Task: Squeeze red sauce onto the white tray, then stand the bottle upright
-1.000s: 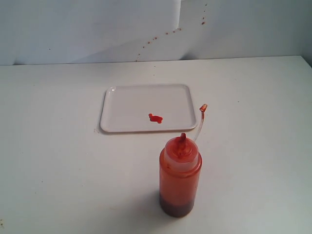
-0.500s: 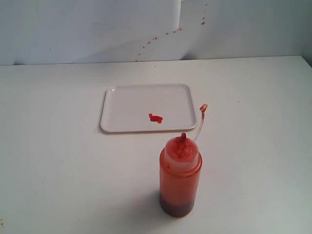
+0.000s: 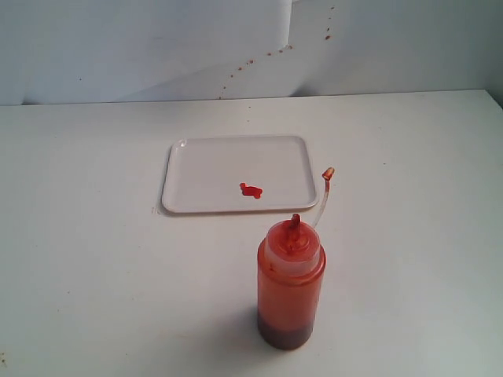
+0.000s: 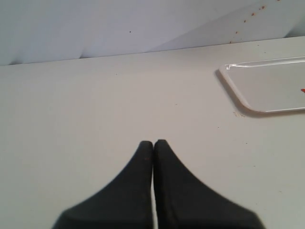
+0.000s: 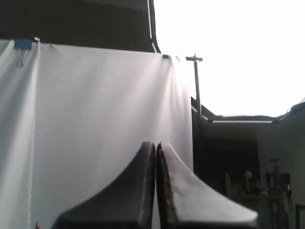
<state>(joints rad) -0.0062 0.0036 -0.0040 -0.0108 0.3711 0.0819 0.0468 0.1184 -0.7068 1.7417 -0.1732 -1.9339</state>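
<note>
Bottle [image 3: 290,287]: upright beside your white tray [image 3: 189,169], clear of both grippers.
Red sauce [image 3: 251,190]: on the tray.
Left gripper [image 4: 153,143]: pressed together, empty.
Right gripper [image 5: 156,144]: pressed together, empty.

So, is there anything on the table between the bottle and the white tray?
Nothing visible does. The bottle stands upright close to the white tray, with only bare table between them. Its tethered cap rises beside the tray, not over it.
</note>
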